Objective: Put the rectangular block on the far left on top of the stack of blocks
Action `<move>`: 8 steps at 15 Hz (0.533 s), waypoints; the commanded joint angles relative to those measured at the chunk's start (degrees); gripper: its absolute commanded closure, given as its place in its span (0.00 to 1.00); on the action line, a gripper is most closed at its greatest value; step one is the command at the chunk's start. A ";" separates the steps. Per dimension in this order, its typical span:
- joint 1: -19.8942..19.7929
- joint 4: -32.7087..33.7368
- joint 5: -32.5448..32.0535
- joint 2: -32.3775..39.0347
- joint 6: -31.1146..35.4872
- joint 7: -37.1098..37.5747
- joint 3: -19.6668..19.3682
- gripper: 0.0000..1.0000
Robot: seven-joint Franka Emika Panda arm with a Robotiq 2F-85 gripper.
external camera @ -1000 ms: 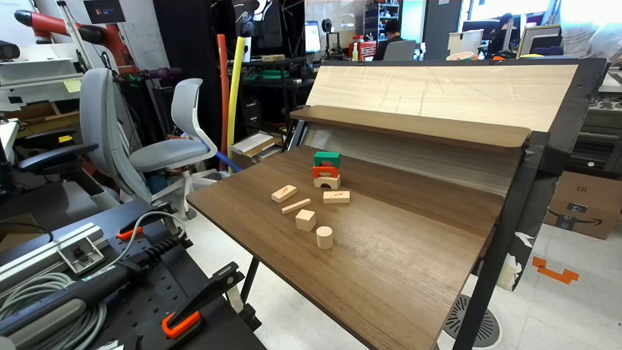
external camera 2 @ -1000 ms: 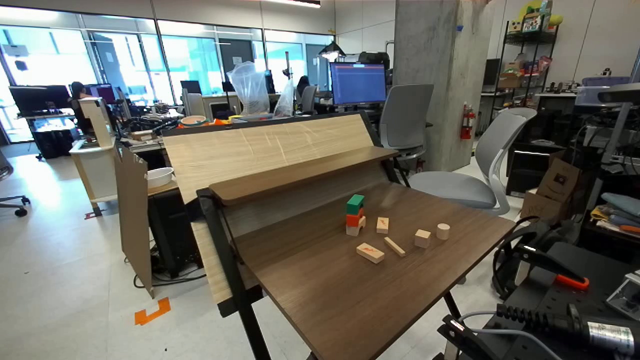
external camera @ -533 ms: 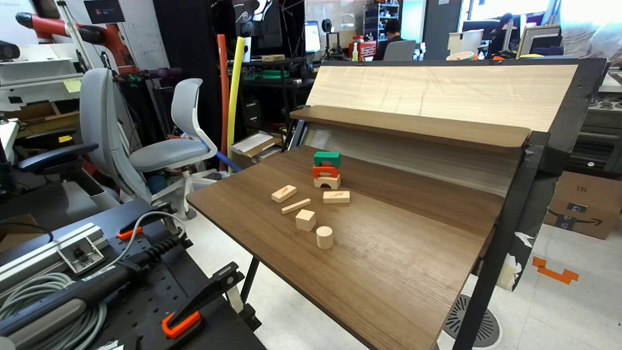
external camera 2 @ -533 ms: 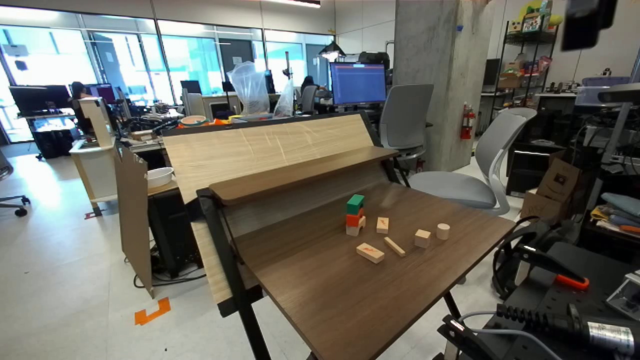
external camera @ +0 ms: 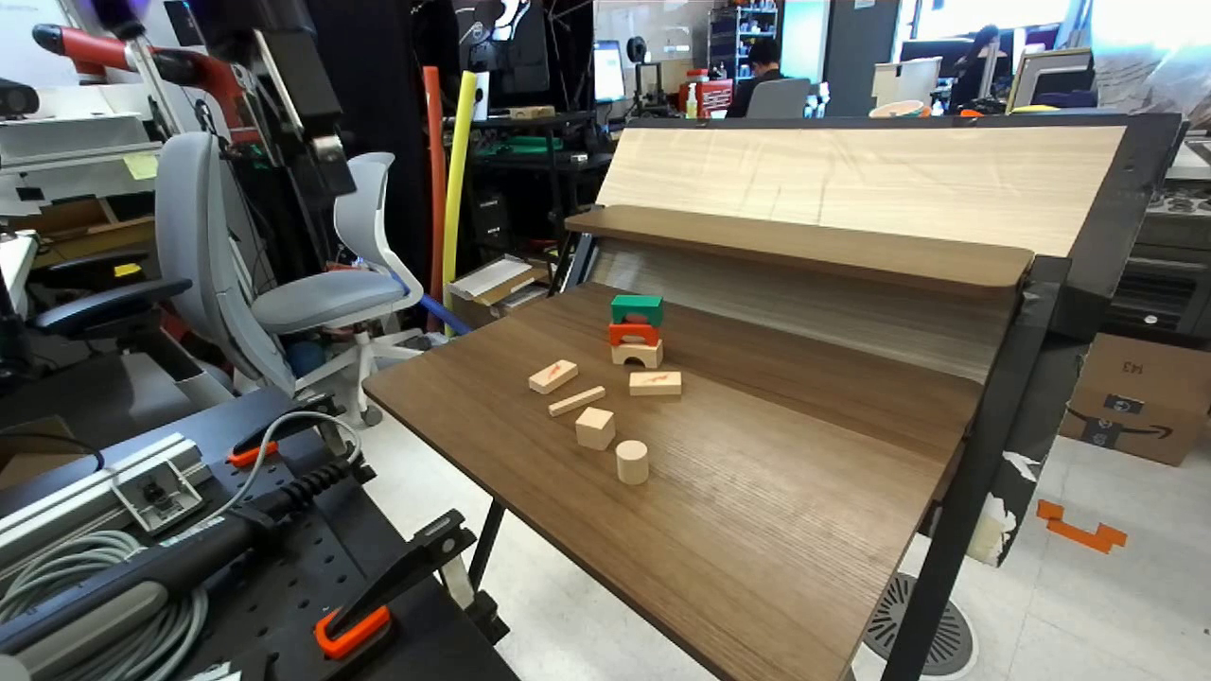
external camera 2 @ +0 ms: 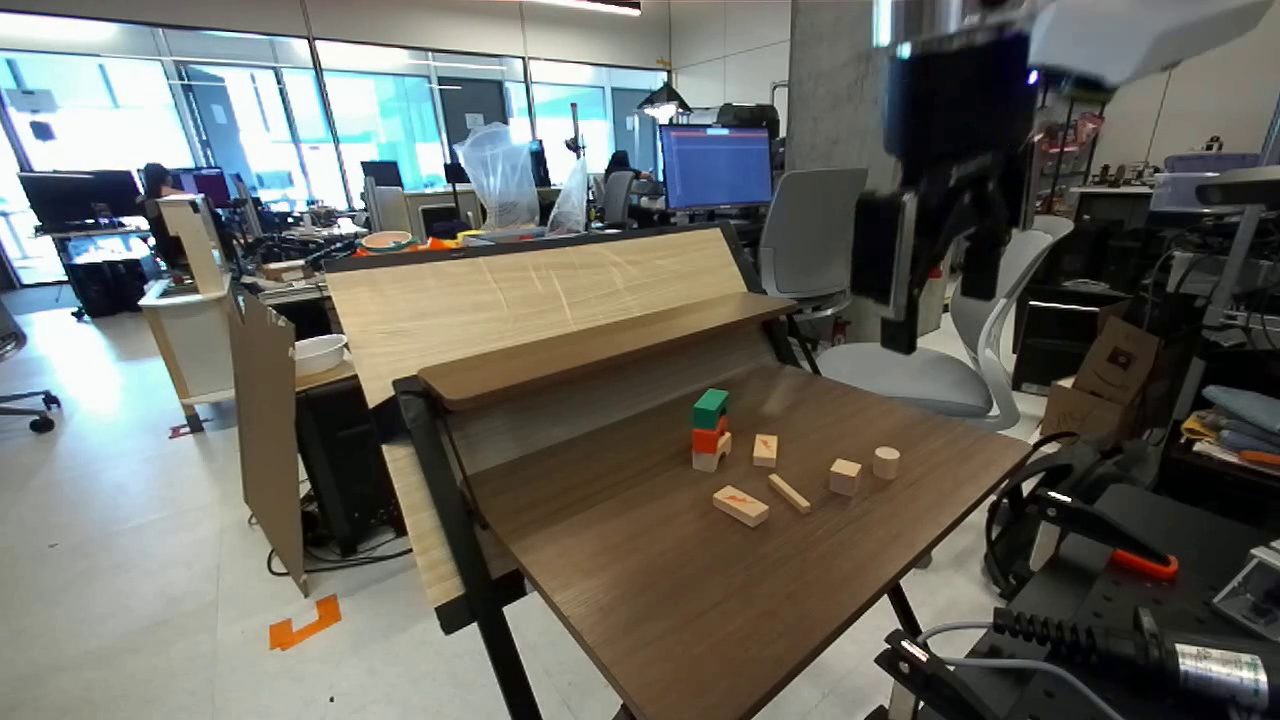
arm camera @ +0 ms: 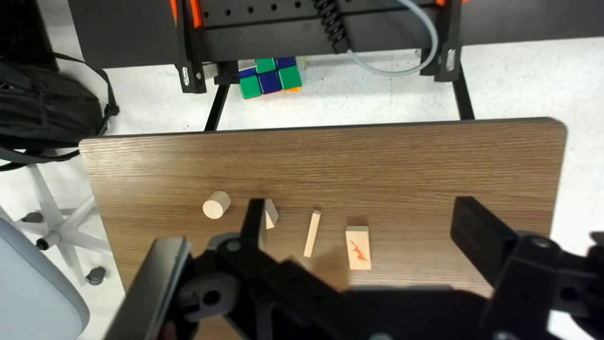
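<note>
The rectangular block (external camera: 552,376) is pale wood with a red mark, flat on the brown table. It also shows in an exterior view (external camera 2: 740,506) and in the wrist view (arm camera: 359,250). The stack of blocks (external camera: 635,331) has green on top, red-orange in the middle and a pale arch at the bottom; it also shows in an exterior view (external camera 2: 710,430). In the wrist view the stack is hidden. My gripper (external camera 2: 942,312) is open and empty, high above the table. In the wrist view the block lies between the spread fingers (arm camera: 363,208), far below them.
A second marked wooden block (external camera: 655,383) lies near the stack. A thin stick (external camera 2: 790,493), a cube (external camera 2: 845,477) and a cylinder (external camera 2: 886,462) lie in a row beside the rectangular block. A raised shelf (external camera: 804,246) runs along the table's back, behind the stack.
My gripper has come into view from above, at the upper left in an exterior view and the upper right in an exterior view. The blocks have not moved.
</note>
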 commanded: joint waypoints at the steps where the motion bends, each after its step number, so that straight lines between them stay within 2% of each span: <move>1: -4.51 5.97 -13.36 14.15 6.34 9.88 0.26 0.00; 2: -4.56 7.91 -17.07 16.93 6.04 12.91 -0.61 0.00; 3: -1.46 3.01 -11.79 10.40 5.18 8.22 -2.37 0.00; 5: -1.45 5.92 -15.17 15.28 5.36 11.13 -3.60 0.00; 8: -1.20 7.63 -15.56 17.04 5.40 11.55 -3.94 0.00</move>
